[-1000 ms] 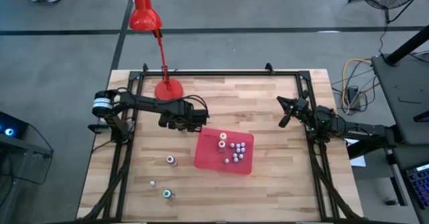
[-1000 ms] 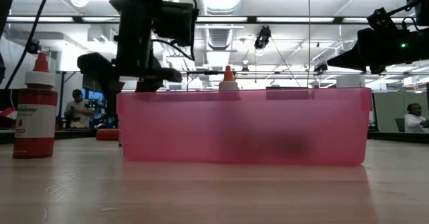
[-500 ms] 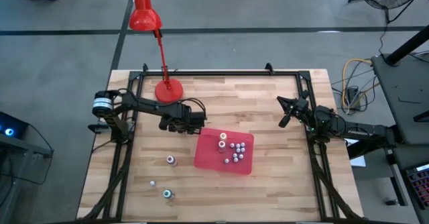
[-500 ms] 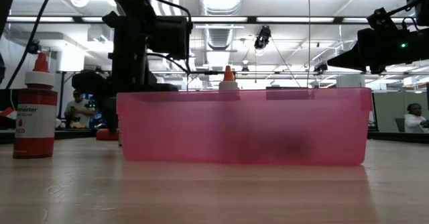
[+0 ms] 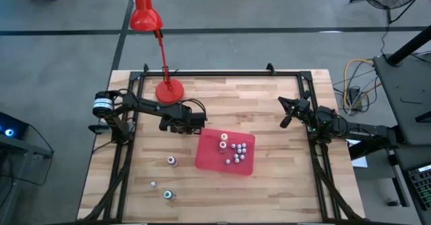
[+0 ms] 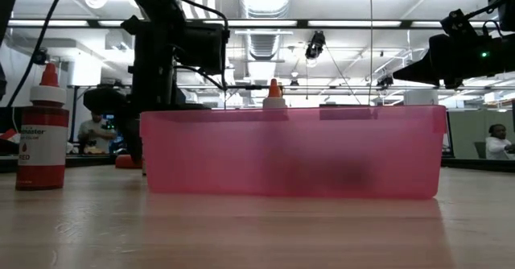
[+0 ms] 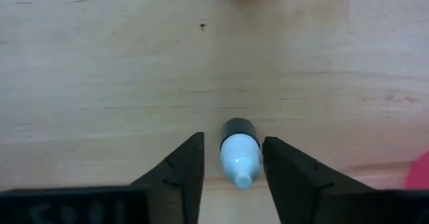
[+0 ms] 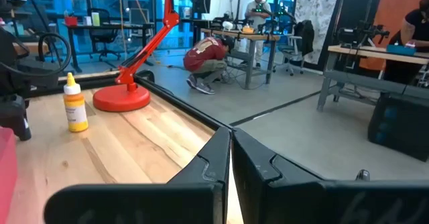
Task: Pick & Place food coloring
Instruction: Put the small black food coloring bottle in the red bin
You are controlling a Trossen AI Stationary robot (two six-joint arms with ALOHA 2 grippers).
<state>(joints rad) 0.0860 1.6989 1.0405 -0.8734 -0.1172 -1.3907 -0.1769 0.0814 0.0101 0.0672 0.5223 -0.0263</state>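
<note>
Because the left claw (image 7: 231, 158) stands low over the table (image 5: 269, 97) with a finger on either side of a small dark bottle with a pale blue cap (image 7: 239, 154), it looks set for a pinch: the fingers are spread with a sliver of gap on each side and do not yet touch it, so the bottle stands free between them. From that claw, the pink tray (image 5: 205, 156) lies close by at about four o'clock in the high view, already holding a cluster of whitish-capped bottles (image 5: 236, 152) and two taller ones; three more wait loose at about six o'clock. A yellow bottle (image 8: 75, 104) stands near the red lamp (image 5: 168, 89). The right claw (image 5: 285, 112) waits off at three o'clock, pressed together and empty. On the red-topped bottle (image 6: 42, 134) in the low view, only "RED" reads plainly.
</note>
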